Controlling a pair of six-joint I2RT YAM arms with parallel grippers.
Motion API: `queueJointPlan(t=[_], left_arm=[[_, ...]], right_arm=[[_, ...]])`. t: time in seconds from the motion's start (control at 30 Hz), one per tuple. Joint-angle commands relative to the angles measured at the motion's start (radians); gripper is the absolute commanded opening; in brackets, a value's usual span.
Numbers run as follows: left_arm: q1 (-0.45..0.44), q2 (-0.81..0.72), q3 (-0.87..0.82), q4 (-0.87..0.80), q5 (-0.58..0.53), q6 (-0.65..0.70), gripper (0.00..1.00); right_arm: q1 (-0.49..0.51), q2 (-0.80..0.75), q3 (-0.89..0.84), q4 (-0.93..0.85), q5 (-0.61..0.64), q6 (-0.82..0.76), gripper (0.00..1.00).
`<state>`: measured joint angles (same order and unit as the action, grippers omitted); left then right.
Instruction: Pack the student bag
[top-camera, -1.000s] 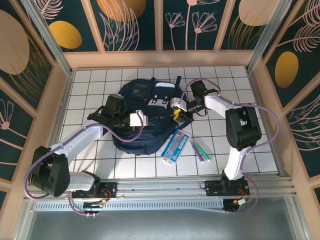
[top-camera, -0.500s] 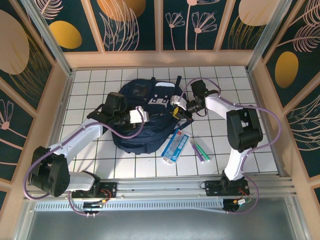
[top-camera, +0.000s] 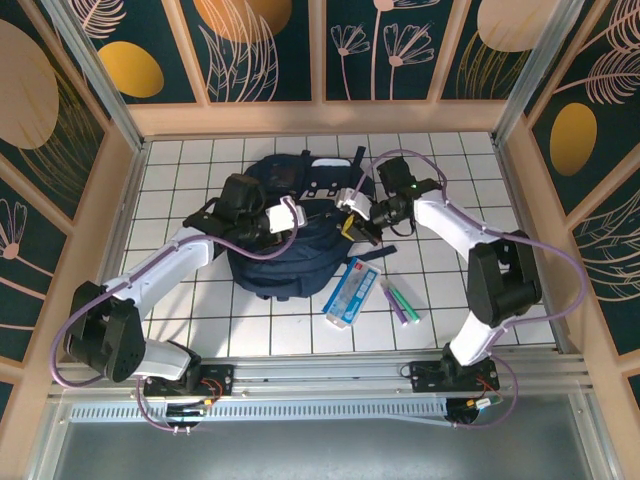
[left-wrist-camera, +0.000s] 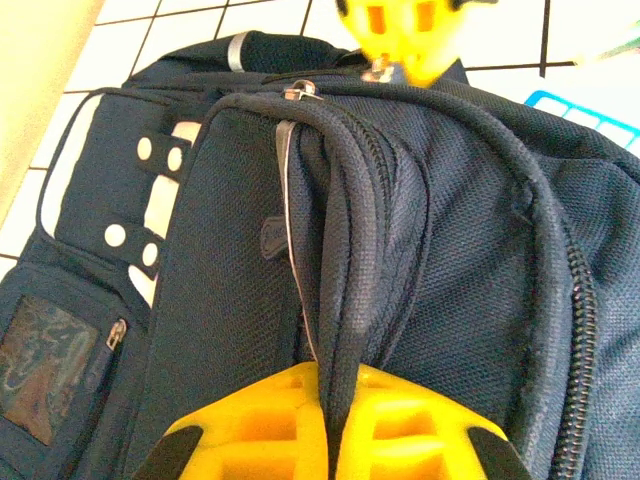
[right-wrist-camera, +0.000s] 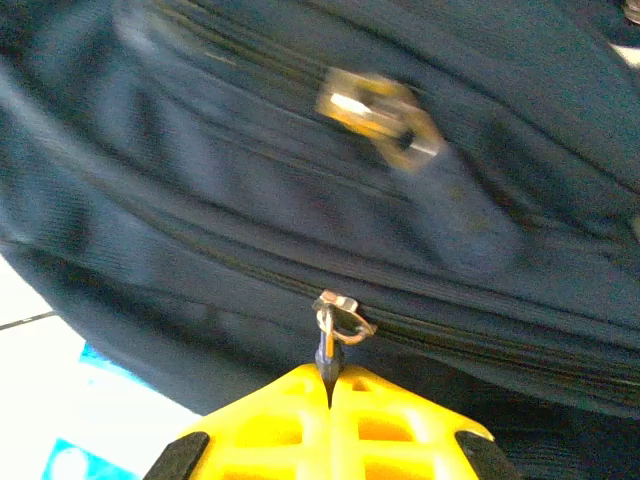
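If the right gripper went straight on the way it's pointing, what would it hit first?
The student bag. The right gripper is shut on a metal zip pull, and the navy fabric along that zip lies directly ahead, probably very close, though depth is unclear.

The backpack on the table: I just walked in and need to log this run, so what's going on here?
Both arms are working on the student bag. The left hand is shut on a ridge of its fabric along a zip. The right hand is shut on a zipper pull on the bag's side. A light-blue packet and some pens lie beside the bag, not yet packed.
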<state>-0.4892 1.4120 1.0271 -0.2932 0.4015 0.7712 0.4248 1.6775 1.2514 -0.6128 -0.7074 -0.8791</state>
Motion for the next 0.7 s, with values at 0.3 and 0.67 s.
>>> queueJointPlan(t=[0.3, 0.67], left_arm=[[-0.064, 0.05, 0.091, 0.046, 0.036, -0.109, 0.0], [-0.1, 0.131, 0.168, 0.066, 0.114, -0.423, 0.0]], right_arm=[[0.19, -0.09, -0.021, 0.095, -0.191, 0.386, 0.0], [0.43, -0.132, -0.303, 0.824, 0.053, 1.062, 0.0]])
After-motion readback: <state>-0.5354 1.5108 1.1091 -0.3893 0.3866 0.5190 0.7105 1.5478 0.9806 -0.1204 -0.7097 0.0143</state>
